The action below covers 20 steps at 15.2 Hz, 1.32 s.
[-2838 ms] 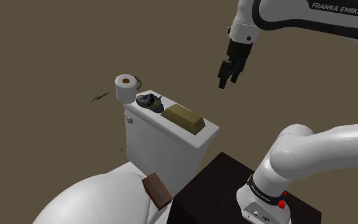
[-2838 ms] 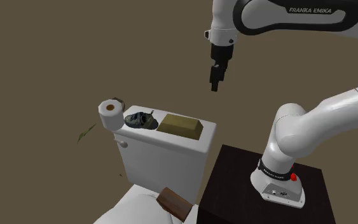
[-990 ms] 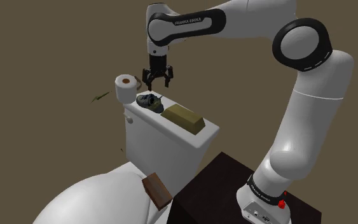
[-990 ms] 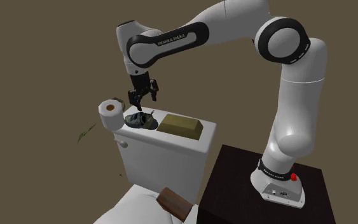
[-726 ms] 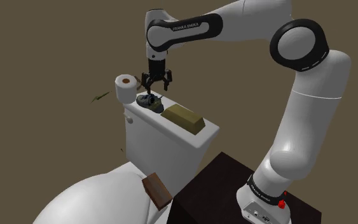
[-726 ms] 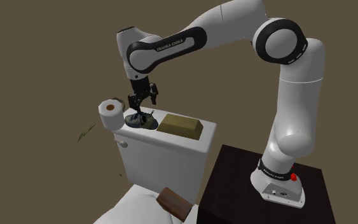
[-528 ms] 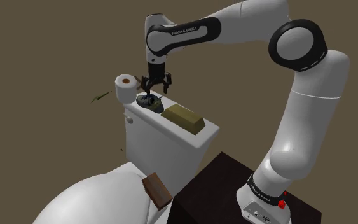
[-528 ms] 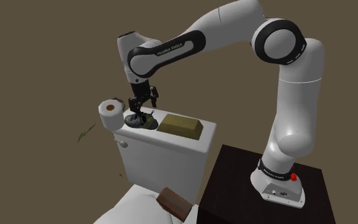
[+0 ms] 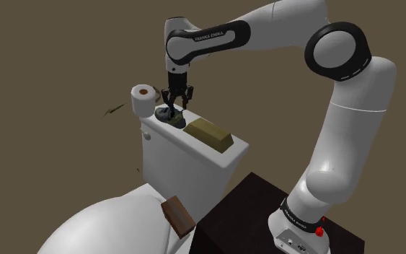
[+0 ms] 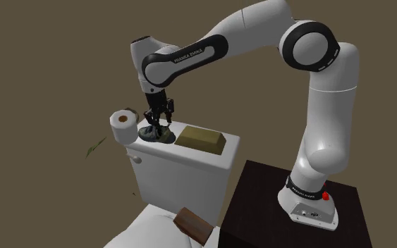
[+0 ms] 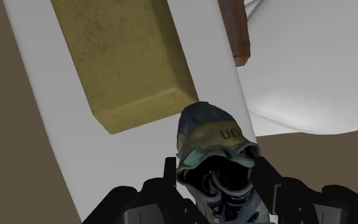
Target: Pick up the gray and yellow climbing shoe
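Note:
A dark grey climbing shoe (image 9: 167,115) (image 10: 154,133) with a yellowish band (image 11: 213,132) lies on the white toilet tank lid (image 9: 194,146), between a toilet roll and an olive block. My gripper (image 9: 174,107) (image 10: 156,122) (image 11: 217,184) reaches straight down onto it. Both black fingers (image 11: 171,173) press against the shoe's sides near its opening, so the gripper is shut on the shoe. The shoe still rests on the lid.
A toilet paper roll (image 9: 143,99) (image 10: 123,125) stands at the lid's end, close beside the shoe. An olive block (image 9: 208,132) (image 10: 201,138) (image 11: 123,57) lies on its other side. A brown object (image 9: 177,216) sits by the white toilet bowl (image 9: 100,227). The dark stand (image 9: 244,209) is lower right.
The gripper came down the last bit onto the shoe, and its fingers, open a second ago, have shut on the shoe's sides. The shoe has not moved.

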{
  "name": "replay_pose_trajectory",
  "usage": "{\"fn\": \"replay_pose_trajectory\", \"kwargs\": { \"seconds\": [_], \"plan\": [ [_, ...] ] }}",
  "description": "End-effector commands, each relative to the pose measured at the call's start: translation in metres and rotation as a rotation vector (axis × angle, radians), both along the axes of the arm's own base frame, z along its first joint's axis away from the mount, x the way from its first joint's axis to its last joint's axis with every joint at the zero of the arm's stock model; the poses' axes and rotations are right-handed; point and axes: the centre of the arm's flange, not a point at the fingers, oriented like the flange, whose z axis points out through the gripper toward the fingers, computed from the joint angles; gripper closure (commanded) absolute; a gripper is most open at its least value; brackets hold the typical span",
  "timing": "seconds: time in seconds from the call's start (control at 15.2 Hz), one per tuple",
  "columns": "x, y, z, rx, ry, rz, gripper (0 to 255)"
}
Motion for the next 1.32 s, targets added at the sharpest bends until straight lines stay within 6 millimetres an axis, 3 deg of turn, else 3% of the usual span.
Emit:
{"fn": "replay_pose_trajectory", "kwargs": {
  "seconds": [0.0,0.13,1.12,1.25],
  "plan": [
    [0.0,0.0,0.0,0.0,-0.001,-0.001,255],
    [0.0,0.0,0.0,0.0,-0.001,-0.001,255],
    [0.0,0.0,0.079,0.0,-0.001,-0.001,255],
    [0.0,0.0,0.08,0.0,-0.001,-0.001,255]
  ]
}}
